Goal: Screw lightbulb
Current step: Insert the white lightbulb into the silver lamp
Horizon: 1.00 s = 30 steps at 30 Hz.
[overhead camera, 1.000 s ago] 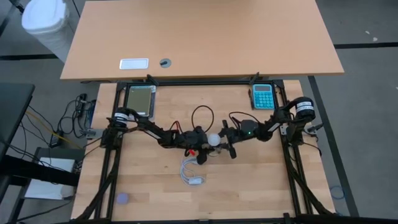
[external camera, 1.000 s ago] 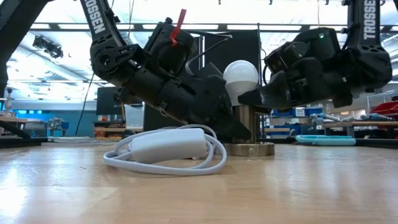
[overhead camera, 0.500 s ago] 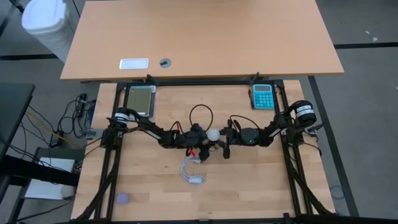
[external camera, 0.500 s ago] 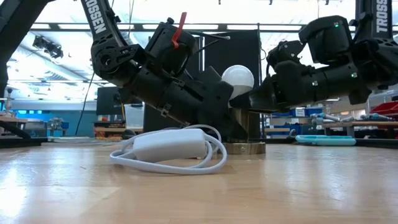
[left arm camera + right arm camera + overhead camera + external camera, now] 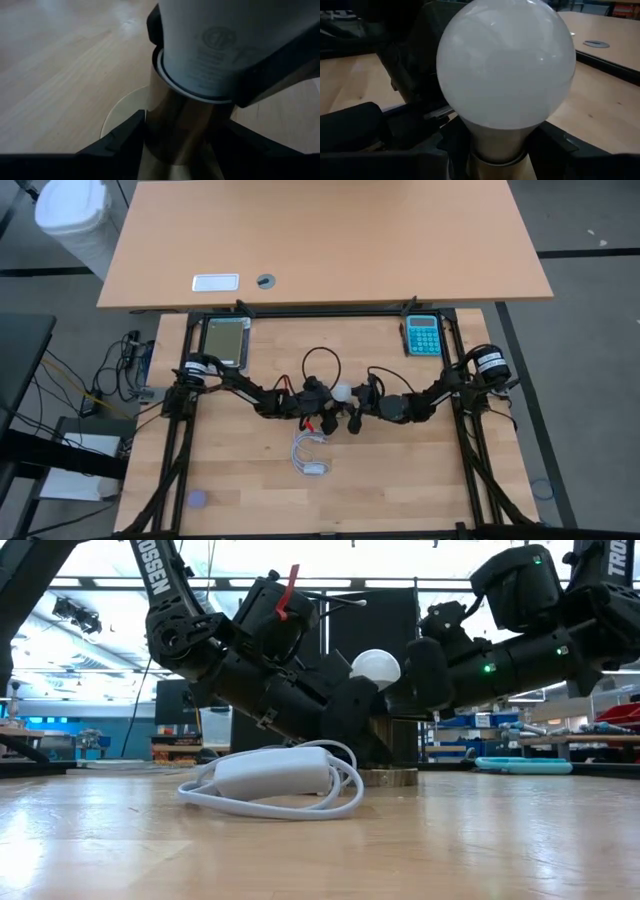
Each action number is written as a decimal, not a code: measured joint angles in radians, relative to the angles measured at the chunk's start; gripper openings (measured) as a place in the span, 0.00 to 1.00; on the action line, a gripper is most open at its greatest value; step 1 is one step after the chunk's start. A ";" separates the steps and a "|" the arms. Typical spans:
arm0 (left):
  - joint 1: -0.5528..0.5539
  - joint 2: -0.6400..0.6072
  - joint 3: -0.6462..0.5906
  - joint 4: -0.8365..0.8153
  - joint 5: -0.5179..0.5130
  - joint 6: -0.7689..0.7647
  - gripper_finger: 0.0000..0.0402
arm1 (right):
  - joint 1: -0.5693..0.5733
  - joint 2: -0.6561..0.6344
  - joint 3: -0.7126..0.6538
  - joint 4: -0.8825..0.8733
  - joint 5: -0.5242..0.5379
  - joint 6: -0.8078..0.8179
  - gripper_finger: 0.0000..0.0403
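Lightbulb upright in its holder, both arms closed in on it

Lightbulb (image 5: 506, 65) stands between the two end effectors at mid-counter, long axis vertical, globe up. The right end effector (image 5: 492, 142) is pinched narrow on the bulb's white neck, just under the globe. The left end effector (image 5: 182, 145) clamps the metal socket (image 5: 172, 132) below, its fingers (image 5: 117, 137) set on either side of the post above the round base. So the bulb lies straight ahead of the right arm, which looks best placed to do the turning while the left steadies. A coiled white cable (image 5: 275, 778) lies on the counter (image 5: 480, 840) just beside the socket.
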 joint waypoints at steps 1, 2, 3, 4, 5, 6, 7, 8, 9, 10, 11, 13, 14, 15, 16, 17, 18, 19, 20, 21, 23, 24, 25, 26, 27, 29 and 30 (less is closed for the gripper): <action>0.000 0.000 0.000 0.000 0.002 0.003 0.54 | 0.000 0.000 -0.001 0.000 -0.001 0.004 0.42; 0.000 0.000 0.000 0.000 0.007 0.004 0.54 | 0.000 0.000 -0.005 0.003 -0.007 0.006 0.43; 0.000 0.000 0.000 0.001 0.016 0.009 0.54 | -0.002 0.000 -0.009 0.009 -0.016 0.007 0.44; 0.000 0.000 0.000 0.001 0.023 0.017 0.54 | -0.004 -0.001 -0.015 0.016 -0.029 0.008 0.46; 0.000 0.000 0.000 0.002 0.028 0.025 0.54 | -0.005 -0.002 -0.021 0.025 -0.044 0.008 0.48; 0.000 0.000 0.001 0.002 0.032 0.030 0.54 | -0.007 -0.005 -0.028 0.032 -0.058 0.007 0.51; 0.001 0.000 0.001 0.002 0.038 0.032 0.54 | -0.010 -0.011 -0.034 0.032 -0.076 0.004 0.54; 0.001 0.000 0.001 0.003 0.046 0.036 0.54 | -0.012 -0.020 -0.040 0.031 -0.096 0.000 0.58; 0.001 0.000 0.002 0.004 0.052 0.040 0.54 | -0.014 -0.030 -0.047 0.029 -0.116 -0.003 0.62; 0.001 0.000 0.002 0.003 0.055 0.043 0.54 | -0.018 -0.039 -0.053 0.026 -0.138 -0.004 0.65; 0.001 0.000 0.002 0.003 0.057 0.046 0.54 | -0.022 -0.048 -0.059 0.024 -0.157 -0.004 0.69; 0.001 0.000 0.002 0.005 0.060 0.048 0.54 | -0.035 -0.062 -0.071 0.022 -0.194 -0.011 0.77; 0.001 0.000 0.002 0.005 0.060 0.048 0.54 | -0.041 -0.066 -0.077 0.023 -0.205 -0.012 0.80; 0.001 0.000 0.002 0.004 0.059 0.048 0.54 | -0.047 -0.068 -0.082 0.026 -0.218 -0.012 0.83; 0.001 0.000 0.002 0.004 0.059 0.048 0.54 | -0.054 -0.068 -0.086 0.030 -0.232 -0.013 0.85; 0.001 0.000 0.002 0.004 0.058 0.048 0.54 | -0.062 -0.069 -0.090 0.032 -0.247 -0.011 0.87; 0.001 0.000 0.002 0.004 0.058 0.048 0.54 | -0.068 -0.069 -0.092 0.032 -0.258 -0.007 0.88; 0.002 0.000 0.002 0.004 0.060 0.049 0.54 | -0.072 -0.069 -0.095 0.033 -0.268 -0.006 0.89; 0.002 0.000 0.001 0.004 0.065 0.049 0.54 | -0.075 -0.070 -0.096 0.034 -0.275 -0.006 0.90; 0.002 0.000 0.001 0.004 0.070 0.051 0.54 | -0.077 -0.071 -0.097 0.034 -0.282 -0.007 0.90; 0.002 0.000 0.001 0.003 0.081 0.055 0.54 | -0.080 -0.077 -0.097 0.031 -0.299 -0.014 0.91; 0.003 0.000 0.001 0.003 0.089 0.056 0.54 | -0.083 -0.078 -0.098 0.032 -0.314 -0.020 0.91; 0.003 0.000 0.001 0.004 0.098 0.059 0.54 | -0.086 -0.083 -0.099 0.029 -0.334 -0.025 0.91; 0.003 0.000 0.000 0.004 0.106 0.061 0.54 | -0.090 -0.087 -0.101 0.025 -0.358 -0.031 0.90; 0.003 0.000 -0.001 0.005 0.117 0.063 0.54 | -0.094 -0.087 -0.104 0.027 -0.385 -0.038 0.90; 0.002 -0.001 -0.001 0.007 0.150 0.070 0.54 | -0.104 -0.096 -0.116 0.029 -0.456 -0.065 0.90; 0.001 -0.001 -0.001 0.010 0.172 0.074 0.54 | -0.110 -0.097 -0.125 0.031 -0.498 -0.079 0.90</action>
